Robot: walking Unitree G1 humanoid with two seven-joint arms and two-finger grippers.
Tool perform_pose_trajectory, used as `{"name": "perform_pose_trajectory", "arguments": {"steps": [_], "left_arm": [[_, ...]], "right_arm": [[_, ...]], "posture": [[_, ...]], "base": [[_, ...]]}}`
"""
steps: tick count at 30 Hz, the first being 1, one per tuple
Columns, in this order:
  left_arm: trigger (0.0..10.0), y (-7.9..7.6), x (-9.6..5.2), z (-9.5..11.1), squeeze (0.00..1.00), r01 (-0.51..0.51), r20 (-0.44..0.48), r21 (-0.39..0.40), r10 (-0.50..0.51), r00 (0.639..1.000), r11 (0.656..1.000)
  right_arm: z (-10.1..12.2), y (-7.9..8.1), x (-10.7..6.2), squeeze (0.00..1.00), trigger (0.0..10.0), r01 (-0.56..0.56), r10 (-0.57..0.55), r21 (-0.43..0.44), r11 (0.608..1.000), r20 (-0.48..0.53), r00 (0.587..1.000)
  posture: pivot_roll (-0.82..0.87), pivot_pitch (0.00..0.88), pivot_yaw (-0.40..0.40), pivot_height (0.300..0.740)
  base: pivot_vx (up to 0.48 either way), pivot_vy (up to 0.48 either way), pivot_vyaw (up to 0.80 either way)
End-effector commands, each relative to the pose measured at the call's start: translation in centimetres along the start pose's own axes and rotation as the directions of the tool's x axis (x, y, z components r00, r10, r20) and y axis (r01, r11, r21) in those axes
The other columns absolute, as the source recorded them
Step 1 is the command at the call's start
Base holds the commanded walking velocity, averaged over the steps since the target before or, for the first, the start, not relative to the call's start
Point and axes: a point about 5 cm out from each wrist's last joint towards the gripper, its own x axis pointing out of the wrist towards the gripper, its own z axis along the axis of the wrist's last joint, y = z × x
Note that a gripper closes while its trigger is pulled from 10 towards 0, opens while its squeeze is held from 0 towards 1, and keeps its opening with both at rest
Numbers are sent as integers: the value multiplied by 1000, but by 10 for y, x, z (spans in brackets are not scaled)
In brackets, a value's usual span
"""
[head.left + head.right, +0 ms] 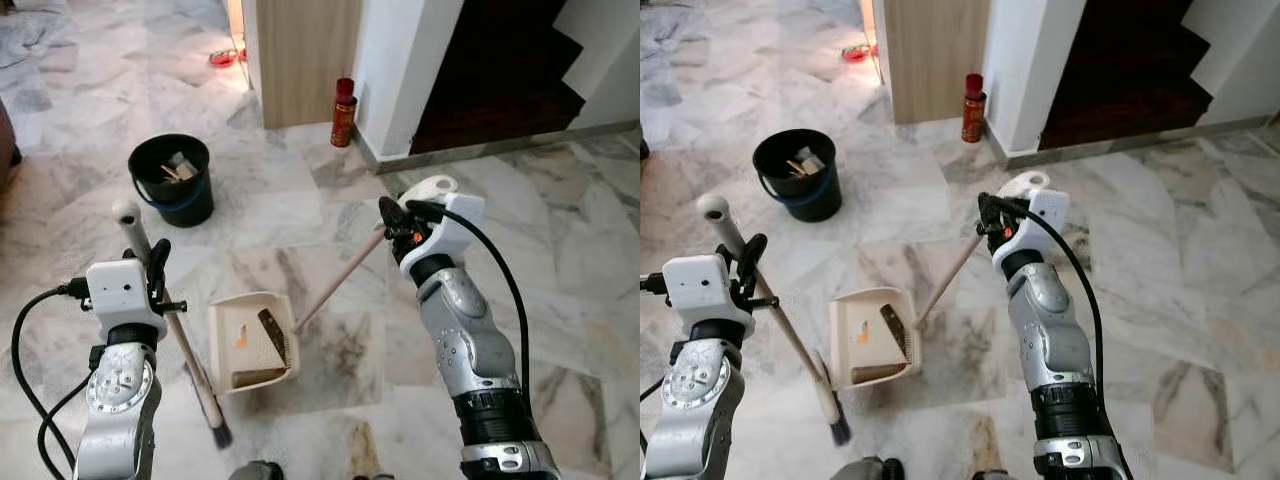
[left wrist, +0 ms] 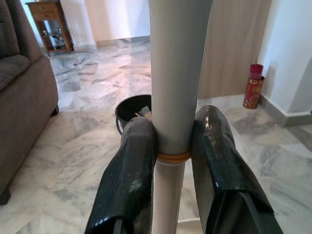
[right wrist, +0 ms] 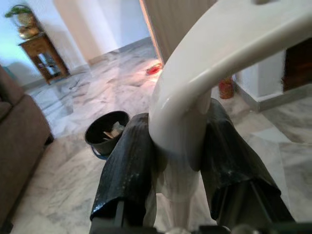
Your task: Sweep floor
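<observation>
My left gripper (image 1: 157, 266) is shut on the pale broom handle (image 1: 180, 345), which slants down to the dark bristles (image 1: 219, 433) on the marble floor. In the left wrist view both black fingers (image 2: 129, 180) press the grey pole (image 2: 170, 97). A cream dustpan (image 1: 250, 345) rests on the floor between my arms, holding a dark piece, an orange scrap and a brown piece. Its long stick (image 1: 335, 285) rises to a white loop grip (image 1: 430, 188), and my right gripper (image 1: 395, 222) is shut on it, as the right wrist view shows (image 3: 178, 146).
A black bucket (image 1: 172, 180) with scraps inside stands on the floor ahead to the left. A red can (image 1: 344, 112) sits by a wooden panel (image 1: 300, 60) and white wall. Dark stairs (image 1: 500, 70) rise at the back right. A brown sofa (image 2: 24, 97) is off to the left.
</observation>
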Motion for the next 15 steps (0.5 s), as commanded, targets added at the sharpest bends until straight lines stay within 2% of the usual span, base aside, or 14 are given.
{"name": "perform_pose_trajectory", "arguments": {"steps": [1,15], "left_arm": [[10000,2,-2,10,0,-14,49,13,14,999,1000],[10000,1,-1,8,0,-11,35,16,11,999,1000]], "right_arm": [[15,7,1,0,10000,-39,38,9,999,68,997],[15,7,1,0,10000,-43,42,15,999,64,997]], "posture": [[-19,195,-29,740],[-19,198,-33,740]], "base": [[0,0,800],[0,0,788]]}}
